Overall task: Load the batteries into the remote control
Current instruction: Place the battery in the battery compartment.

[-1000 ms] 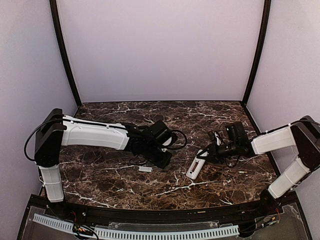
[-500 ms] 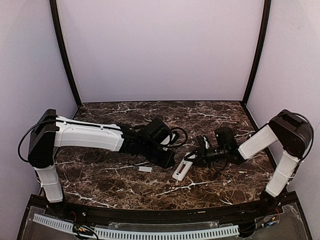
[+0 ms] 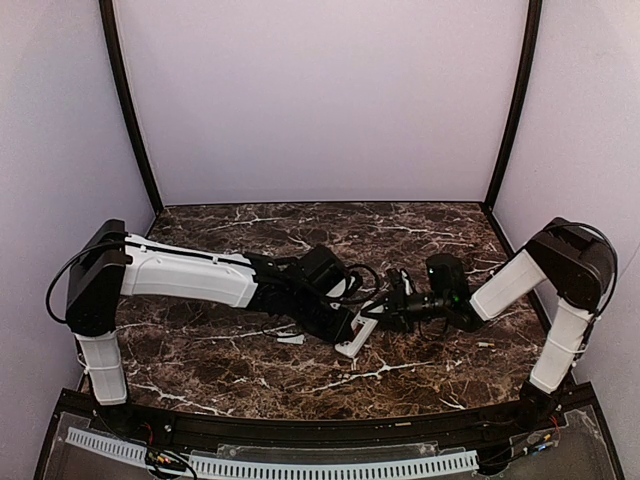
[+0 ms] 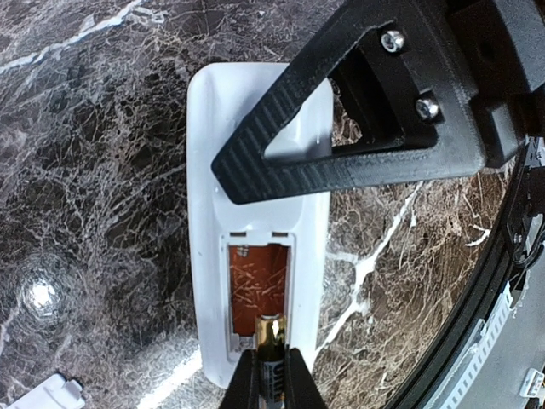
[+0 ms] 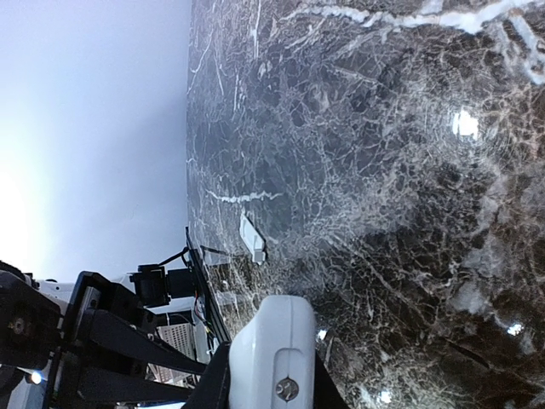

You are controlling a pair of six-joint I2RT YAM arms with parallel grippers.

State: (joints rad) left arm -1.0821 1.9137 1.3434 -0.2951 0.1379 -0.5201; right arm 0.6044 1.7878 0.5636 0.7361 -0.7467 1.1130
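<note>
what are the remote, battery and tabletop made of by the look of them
The remote control looks like smooth white plastic with moulded, rounded edges. The battery seems metal under a dark printed wrap; its end glints gold. The table is dark, marble-veined and polished, showing bright glare; stone or laminate can't be told.

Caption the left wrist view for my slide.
Left gripper holds a battery at the remote control's open compartment; right gripper steadies it.

Top camera looks down from behind onto the whole table (image 3: 250, 365). Left wrist looks straight down, right wrist sideways, both close on the remote (image 4: 209, 239).
</note>
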